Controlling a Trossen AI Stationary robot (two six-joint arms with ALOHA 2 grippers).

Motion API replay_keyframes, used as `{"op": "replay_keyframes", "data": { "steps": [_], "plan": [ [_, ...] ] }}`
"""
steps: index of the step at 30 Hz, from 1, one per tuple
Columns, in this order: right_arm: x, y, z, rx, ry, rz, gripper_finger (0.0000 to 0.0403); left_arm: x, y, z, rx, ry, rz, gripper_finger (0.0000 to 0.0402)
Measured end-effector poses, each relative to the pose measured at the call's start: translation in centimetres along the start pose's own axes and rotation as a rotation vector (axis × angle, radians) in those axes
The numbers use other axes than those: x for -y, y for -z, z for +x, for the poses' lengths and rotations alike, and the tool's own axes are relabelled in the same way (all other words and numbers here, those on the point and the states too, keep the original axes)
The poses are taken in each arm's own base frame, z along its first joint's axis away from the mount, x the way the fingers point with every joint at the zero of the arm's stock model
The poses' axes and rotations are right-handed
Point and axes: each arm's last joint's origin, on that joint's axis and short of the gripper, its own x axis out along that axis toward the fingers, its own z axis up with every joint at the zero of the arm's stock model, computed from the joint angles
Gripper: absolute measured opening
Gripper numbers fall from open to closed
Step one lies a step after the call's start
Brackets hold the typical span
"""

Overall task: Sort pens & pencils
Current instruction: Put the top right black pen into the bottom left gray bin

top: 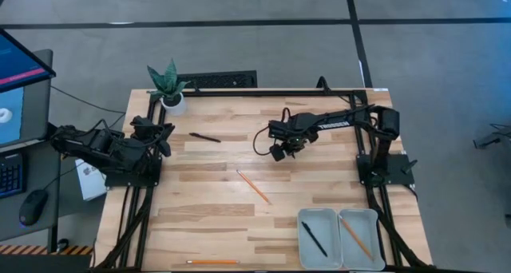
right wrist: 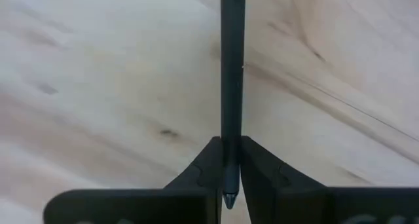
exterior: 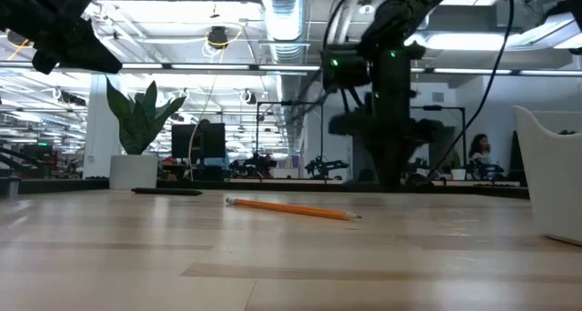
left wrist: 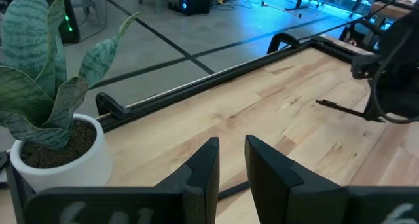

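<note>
While bound, likely, for the grey plastic trays (top: 319,225): thin black pen (right wrist: 232,67) clamped between the right gripper (right wrist: 230,160) fingers, lifted clear of the wooden table (right wrist: 98,86)

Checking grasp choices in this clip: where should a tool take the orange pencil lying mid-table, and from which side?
Grip the orange pencil around mid-shaft, coming straight down from above. It lies flat and diagonal on bare wood, apart from everything else, so the fingers should straddle it across its length, turned to match that diagonal.
</note>
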Motion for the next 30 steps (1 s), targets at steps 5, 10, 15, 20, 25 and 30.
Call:
{"op": "replay_keyframes", "data": {
  "steps": [5,10,15,20,25,30],
  "plan": [
    [-1.7,0.0,-2.3,0.008,-0.012,-0.049,0.0061,0.0,0.0,0.0,0.0,0.0,0.0,0.0064],
    [-3.9,0.5,-5.3,0.028,-0.04,-0.108,0.0061,0.0,0.0,0.0,0.0,0.0,0.0,0.0064],
    [-6.7,1.8,-8.5,0.077,-0.111,-0.184,0.0061,0.0,0.0,0.0,0.0,0.0,0.0,0.0064],
    [-9.1,4.3,-11.7,0.099,-0.165,-0.25,0.0061,0.0,0.0,0.0,0.0,0.0,0.0,0.0064],
    [-11.0,7.7,-13.7,0.09,-0.197,-0.274,0.0061,0.0,0.0,0.0,0.0,0.0,0.0,0.0064],
    [-12.3,11.6,-14.2,0.06,-0.197,-0.29,0.0061,0.0,0.0,0.0,0.0,0.0,0.0,0.0064]
  ]
}}
